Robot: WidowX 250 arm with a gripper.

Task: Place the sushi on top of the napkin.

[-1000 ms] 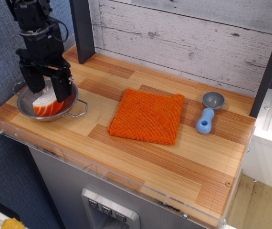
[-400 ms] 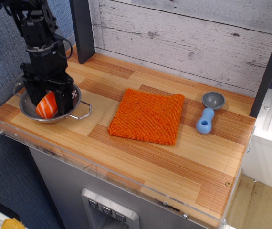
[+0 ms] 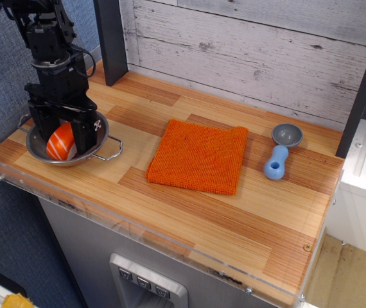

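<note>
One clear acrylic lip (image 3: 138, 221) edges striped wood counter (image 3: 189, 205). Black gripper (image 3: 62, 135) stands open around orange-topped toy salmon nigiri sushi (image 3: 61, 141), rice base hidden, in round steel two-handled bowl (image 3: 99, 149). Square orange knitted napkin (image 3: 199, 156) well apart, mid-counter. Whitewashed plank wall (image 3: 253, 45) behind.

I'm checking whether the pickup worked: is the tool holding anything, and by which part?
No, the tool is open around the sushi, its fingers at the two sides, in the steel bowl.
</note>
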